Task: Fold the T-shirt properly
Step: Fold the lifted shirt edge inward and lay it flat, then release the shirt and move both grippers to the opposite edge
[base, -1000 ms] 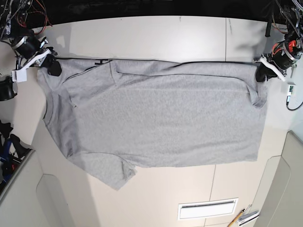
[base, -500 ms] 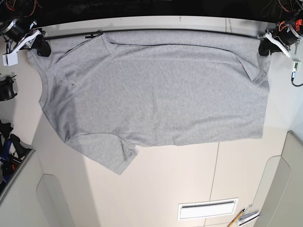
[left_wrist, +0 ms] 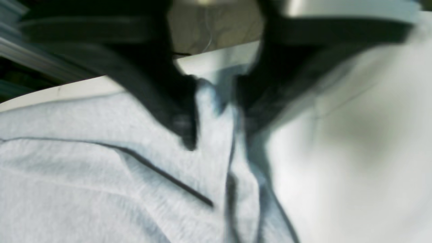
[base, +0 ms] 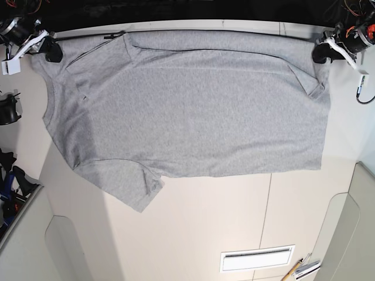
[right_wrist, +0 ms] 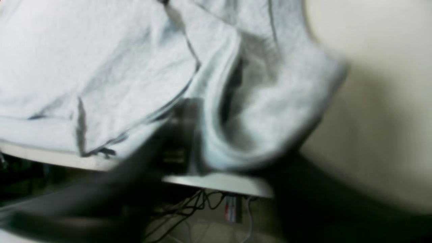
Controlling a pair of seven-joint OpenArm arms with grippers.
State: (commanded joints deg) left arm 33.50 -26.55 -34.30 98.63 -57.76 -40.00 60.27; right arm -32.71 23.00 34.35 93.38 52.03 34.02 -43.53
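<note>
The heather-grey T-shirt (base: 193, 105) lies spread with its plain side up, stretched taut along the table's far edge. My left gripper (base: 320, 54) is shut on the T-shirt's far right corner, and in the left wrist view its black fingers (left_wrist: 179, 111) pinch a bunched fold of the T-shirt (left_wrist: 101, 182). My right gripper (base: 51, 51) is shut on the T-shirt's far left corner. In the blurred right wrist view the T-shirt (right_wrist: 270, 111) drapes over the dark finger (right_wrist: 179, 135). One sleeve (base: 132, 188) points toward the near left.
The cream table (base: 234, 222) has seams and a white vent slot (base: 256, 259) near the front. A pencil and small tool (base: 302, 269) lie at the front right. Cables and hardware (base: 12, 111) crowd the left edge; raised panels flank both front corners.
Both grippers have pulled the T-shirt's top edge farther toward the table's far edge, and the whole T-shirt has slid away with them and drawn flatter.
</note>
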